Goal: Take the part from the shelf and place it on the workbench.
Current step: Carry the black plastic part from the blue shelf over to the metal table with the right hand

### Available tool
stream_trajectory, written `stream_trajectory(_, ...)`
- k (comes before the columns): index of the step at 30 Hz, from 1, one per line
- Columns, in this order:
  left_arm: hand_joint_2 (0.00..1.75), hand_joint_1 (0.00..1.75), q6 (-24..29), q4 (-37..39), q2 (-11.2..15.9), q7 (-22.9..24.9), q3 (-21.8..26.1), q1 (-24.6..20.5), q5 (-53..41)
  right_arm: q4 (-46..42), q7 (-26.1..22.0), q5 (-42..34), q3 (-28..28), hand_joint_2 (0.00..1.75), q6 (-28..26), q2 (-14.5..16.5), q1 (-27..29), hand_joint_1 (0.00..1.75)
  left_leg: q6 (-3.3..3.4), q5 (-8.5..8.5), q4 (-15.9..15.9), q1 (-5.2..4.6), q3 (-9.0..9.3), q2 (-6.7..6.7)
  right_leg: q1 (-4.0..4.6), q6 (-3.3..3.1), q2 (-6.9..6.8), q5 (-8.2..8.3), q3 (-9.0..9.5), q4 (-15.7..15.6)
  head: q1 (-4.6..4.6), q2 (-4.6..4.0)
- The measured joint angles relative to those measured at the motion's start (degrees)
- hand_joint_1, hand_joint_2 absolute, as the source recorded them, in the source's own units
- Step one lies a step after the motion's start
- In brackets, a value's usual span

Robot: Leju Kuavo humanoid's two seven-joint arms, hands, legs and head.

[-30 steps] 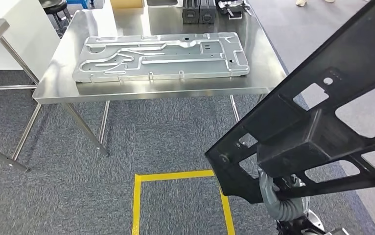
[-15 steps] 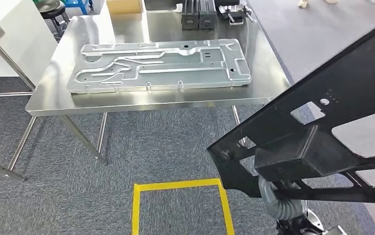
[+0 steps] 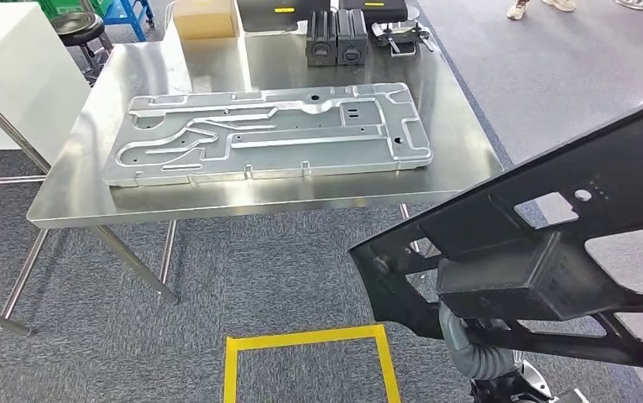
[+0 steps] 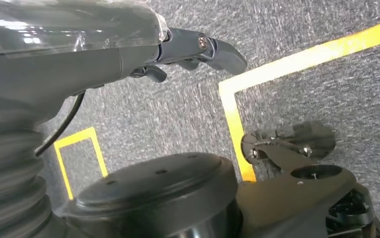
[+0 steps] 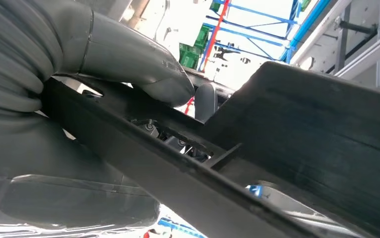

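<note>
While the black part [image 3: 545,252] is carried low on your right, its long axis slants up and away to the right, and the table [image 3: 461,134] lies ahead and to the left. Your right robot hand [image 5: 103,99] grips the part's rail, thumb pressed on top. Your left robot hand [image 4: 188,49] hangs over the carpet, holding nothing, fingers loosely extended. A silver plate [image 3: 268,134] already covers much of the table.

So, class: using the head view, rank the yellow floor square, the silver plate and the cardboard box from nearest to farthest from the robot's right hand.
1. Yellow floor square: on the carpet, left of the right hand, which grips the black part.
2. Silver plate: mid-workbench.
3. Cardboard box: the bench's far edge.
</note>
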Motion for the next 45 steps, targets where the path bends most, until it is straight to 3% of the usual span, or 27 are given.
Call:
stream_trajectory(2,1.75,0.00,0.00,0.00,-0.02,0.02,-0.01,0.01,-0.05,0.02,-0.03,-0.02,0.02,1.75,-0.02,-0.02,-0.14,1.75,0.47,0.24,-1.13,0.27,1.76,0.02,-0.05,0.46,-0.12,0.23,-0.85,2.69,0.00,0.00)
stream_trajectory(4,1.75,0.00,0.00,0.00,-0.03,0.03,-0.01,0.01,-0.05,0.03,-0.03,-0.02,0.02,1.75,-0.03,-0.02,-0.21,1.75,0.68,-0.11,-1.60,0.42,2.90,0.04,-0.21,0.86,-0.24,-1.32,-4.77,8.66,0.00,0.00)
stream_trajectory(6,1.75,0.00,0.00,0.00,-0.03,0.03,0.00,0.17,-0.05,0.04,-0.01,-0.03,0.02,1.75,-0.03,-0.02,-0.12,1.75,0.73,-1.02,-1.65,0.47,3.71,-0.02,-0.45,1.35,-0.26,-4.36,-9.78,14.23,0.01,0.00)
stream_trajectory(8,1.75,0.00,-0.02,0.00,-0.04,0.03,0.01,0.35,-0.07,0.05,-0.01,-0.03,0.02,1.75,-0.03,-0.02,-0.05,1.75,0.52,-2.20,-1.65,0.62,5.03,-0.19,-0.69,1.73,-0.31,-4.98,-12.16,13.96,0.01,0.00)
stream_trajectory(9,1.75,0.00,-0.05,0.00,-0.06,0.02,0.01,0.42,-0.09,0.05,-0.01,-0.03,0.02,1.75,-0.03,-0.02,-0.05,1.75,0.32,-2.87,-1.65,0.73,5.90,-0.28,-0.78,1.82,-0.36,-3.25,-12.07,11.24,0.01,0.00)
stream_trajectory(10,1.75,0.00,-0.10,0.00,-0.08,0.01,0.01,0.50,-0.13,0.06,-0.01,-0.02,0.02,1.75,-0.04,-0.03,-0.05,1.75,0.08,-3.60,-1.66,0.82,6.67,-0.33,-0.86,1.89,-0.48,-0.01,-11.53,7.51,0.02,0.00)
stream_trajectory(12,1.75,0.00,-0.21,0.00,-0.12,0.01,0.00,0.55,-0.18,0.16,-0.01,0.08,0.03,1.75,-0.10,-0.04,-0.02,1.75,-0.58,-5.03,-1.64,0.84,7.98,-0.37,-0.68,1.37,-0.78,5.44,-10.51,1.90,-0.01,0.00)
stream_trajectory(13,1.75,0.00,-0.24,0.00,-0.12,0.01,0.00,0.53,-0.15,0.18,-0.01,0.15,0.03,1.75,-0.16,-0.04,0.07,1.75,-0.95,-5.51,-1.77,0.80,8.45,-0.35,-0.54,0.94,-0.83,6.85,-10.29,0.70,-0.01,0.00)
stream_trajectory(16,1.75,0.00,-0.30,-0.01,-0.11,0.03,0.00,0.44,0.03,0.03,0.02,0.38,0.11,1.75,-0.24,-0.04,0.38,1.75,-1.99,-5.10,-0.24,0.79,8.87,-0.23,-0.52,-0.51,-0.55,6.28,-8.92,0.00,-0.01,0.00)
stream_trajectory(17,1.75,0.00,-0.31,-0.01,-0.12,0.03,0.00,0.42,0.10,-0.03,0.02,0.45,0.16,1.75,-0.23,-0.03,0.42,1.75,-2.25,-4.71,2.05,0.83,7.89,-0.17,-0.60,-0.91,-0.53,5.87,-8.11,-0.26,-0.03,0.00)
stream_trajectory(19,1.75,0.00,-0.31,0.00,-0.16,0.03,0.00,0.33,0.19,-0.14,0.03,0.62,0.27,1.75,-0.23,-0.02,0.48,1.75,-2.64,-5.55,8.84,0.99,3.68,-0.06,-0.66,-1.38,-0.61,4.86,-6.45,-0.65,-0.02,0.00)
stream_trajectory(21,1.75,0.00,-0.37,0.00,-0.20,0.00,0.01,0.19,0.25,-0.15,0.16,0.81,0.33,1.75,-0.23,-0.02,0.47,1.75,-2.93,-9.07,14.57,1.09,-1.32,-0.03,-0.63,-1.49,-0.61,3.60,-4.93,-0.84,-0.02,0.00)
stream_trajectory(23,1.75,0.00,-0.47,0.00,-0.20,0.00,0.03,-0.03,0.22,-0.19,0.47,1.01,0.36,1.75,-0.23,-0.02,0.46,1.75,-2.95,-11.51,14.59,1.11,-3.77,-0.01,-0.61,-1.47,-0.54,2.13,-3.02,-0.92,-0.02,0.00)
stream_trajectory(24,1.75,0.00,-0.51,0.00,-0.21,0.02,0.03,-0.11,0.19,-0.27,0.68,1.17,0.37,1.75,-0.24,-0.02,0.45,1.75,-2.79,-10.66,12.33,1.11,-3.93,0.00,-0.59,-1.40,-0.50,1.34,-1.95,-0.93,-0.02,0.00)
stream_trajectory(26,1.75,0.00,-0.62,0.00,-0.22,0.09,0.03,-0.03,0.06,-0.48,1.05,1.65,0.38,1.75,-0.21,-0.02,0.36,1.75,-2.13,-3.91,5.79,0.96,-3.71,0.06,-0.49,-1.16,-0.41,-0.19,-0.14,-0.87,-0.02,0.00)
stream_trajectory(28,1.75,0.00,-0.83,0.00,-0.25,0.12,0.02,-0.04,-0.18,-0.59,1.39,2.45,0.34,1.75,-0.06,-0.10,-0.04,1.75,-1.45,1.80,1.91,0.54,-3.56,0.17,-0.45,-0.53,-0.15,-1.32,0.75,-0.93,-0.02,0.00)
stream_trajectory(29,1.75,0.00,-0.92,0.00,-0.25,0.11,0.01,-0.10,-0.38,-0.57,1.67,3.16,0.32,1.75,0.02,-0.33,-0.74,1.75,-1.18,2.63,1.43,0.28,-3.40,0.18,-0.44,-0.09,0.00,-1.73,1.16,-1.06,-0.02,0.00)
stream_trajectory(31,1.75,0.00,-1.06,0.00,-0.33,0.09,-0.07,-0.29,-0.89,-0.37,2.52,4.99,0.21,1.75,0.11,-1.39,-3.49,1.75,-0.65,2.20,0.89,0.21,-2.26,0.21,-0.66,0.77,0.12,-2.42,2.09,-1.56,-0.03,0.00)
stream_trajectory(33,1.75,0.00,-1.11,0.00,-0.42,0.05,-0.16,-0.42,-1.20,0.02,3.32,6.09,-0.16,1.75,0.13,-2.73,-6.81,1.75,0.03,1.73,-0.01,0.47,-1.04,0.24,-0.70,1.26,-0.15,-3.73,1.26,0.97,-0.02,0.00)
stream_trajectory(34,1.75,0.00,-1.11,0.00,-0.46,0.03,-0.18,-0.45,-1.26,0.23,3.58,6.27,-0.42,1.75,0.13,-3.28,-7.96,1.75,0.33,1.44,-0.30,0.58,-0.50,0.22,-0.69,1.40,-0.31,-4.80,-0.70,4.25,-0.02,0.00)
stream_trajectory(36,1.75,0.00,-1.16,0.00,-0.48,0.01,-0.19,-0.26,-1.36,0.65,3.84,6.47,-0.75,1.75,0.14,-4.02,-9.13,1.75,0.72,0.60,-0.48,0.59,0.40,0.04,-0.60,1.63,-0.36,-6.54,-6.74,12.54,-0.01,0.00)
stream_trajectory(38,1.75,0.00,-1.20,0.00,-0.49,-0.02,-0.19,-0.01,-1.42,1.08,4.04,6.61,-0.89,1.75,0.13,-4.45,-9.48,1.75,0.80,-0.46,-0.49,0.57,1.66,-0.31,-0.59,1.65,-0.36,-4.77,-11.45,16.23,-0.01,0.00)
stream_trajectory(39,1.75,0.00,-1.24,0.00,-0.50,-0.07,-0.19,0.07,-1.49,1.35,4.17,6.85,-0.94,1.75,0.05,-4.65,-9.86,1.75,0.76,-1.06,-0.49,0.57,2.52,-0.50,-0.54,1.52,-0.34,-1.97,-12.36,14.87,-0.01,0.00)
stream_trajectory(41,1.75,0.00,-1.65,0.00,-0.51,-0.42,-0.35,0.14,-1.92,2.99,5.36,9.18,-1.03,1.75,-0.85,-5.91,-13.32,1.75,0.48,-2.35,-0.47,0.46,4.19,-0.63,-0.25,0.96,-0.23,5.20,-11.88,7.77,-0.01,0.00)
stream_trajectory(42,1.75,0.00,-1.96,0.00,-0.52,-0.71,-0.54,0.05,-2.27,4.57,6.57,11.78,-1.03,1.75,-2.08,-7.13,-16.86,1.75,0.29,-2.97,-0.41,0.34,4.65,-0.50,-0.08,0.60,-0.15,7.62,-11.18,4.22,0.00,0.00)
stream_trajectory(43,1.75,0.00,-2.24,0.00,-0.53,-1.01,-0.76,-0.15,-2.60,7.12,8.05,15.54,-0.89,1.75,-3.89,-8.72,-21.86,1.75,0.10,-3.42,-0.38,0.24,4.79,-0.25,0.02,0.27,-0.05,8.77,-10.72,1.89,-0.01,0.00)
stream_trajectory(45,1.75,0.00,-2.37,0.00,-0.51,-1.33,-1.21,-0.97,-3.16,16.32,10.68,26.39,0.75,1.75,-8.88,-12.21,-35.37,1.75,-0.25,-3.93,-0.41,0.13,4.56,0.44,-0.01,-0.14,0.37,8.57,-10.60,0.48,0.00,0.00)
